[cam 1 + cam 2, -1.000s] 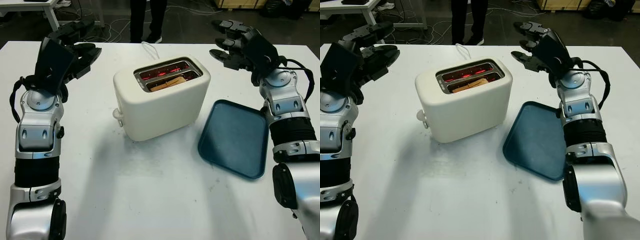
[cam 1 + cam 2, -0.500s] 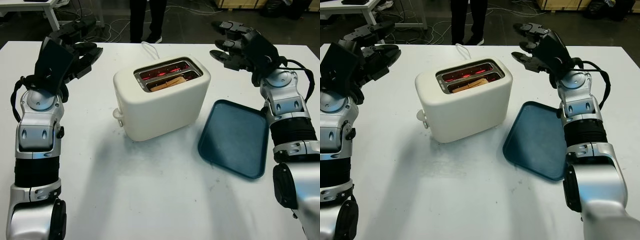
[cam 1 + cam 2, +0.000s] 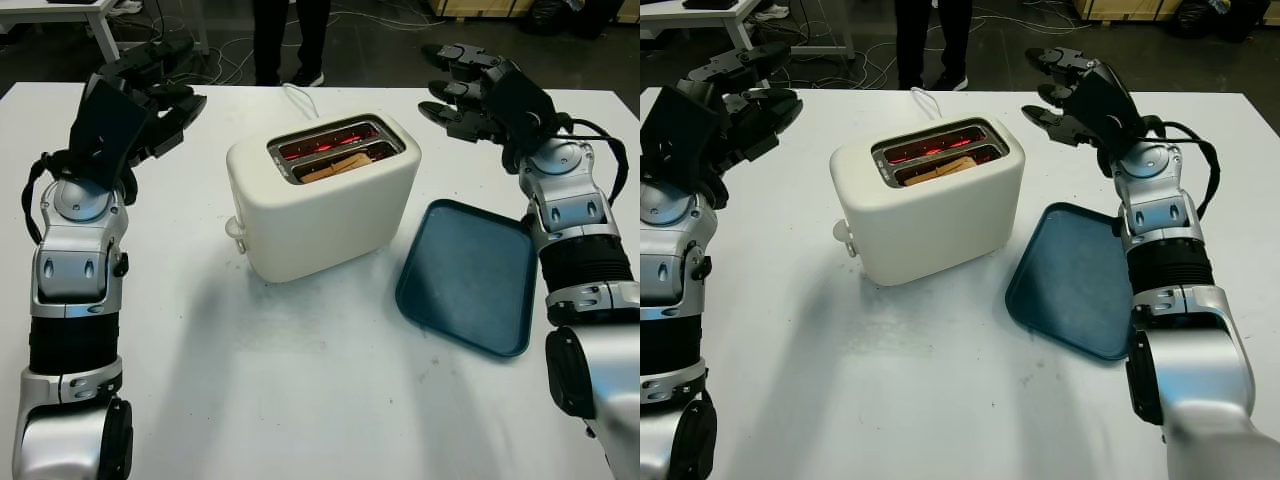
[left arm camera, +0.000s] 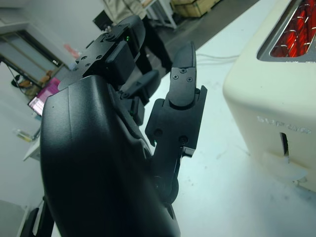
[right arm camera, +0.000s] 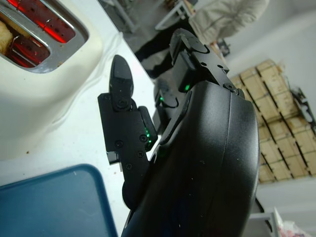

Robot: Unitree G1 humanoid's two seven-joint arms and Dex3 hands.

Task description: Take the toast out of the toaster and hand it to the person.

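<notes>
Over the last second little has shifted: the left hand [image 3: 150,95] has crept slightly nearer the toaster [image 3: 325,195] on its lever side, and the right hand [image 3: 470,90] has stayed still beyond the toaster's far right corner, both empty with fingers wide. The toast [image 3: 335,166] sits low in the toaster's nearer slot, the elements glowing red, a blue tray [image 3: 470,275] beside the toaster on the table [image 3: 300,400]. A person [image 3: 290,35] stands behind the toaster; I judge the reach barely begun.

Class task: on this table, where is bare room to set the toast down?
The blue tray is bare. So is the near tabletop in front of the toaster. The gap between toaster and tray is narrow.
</notes>
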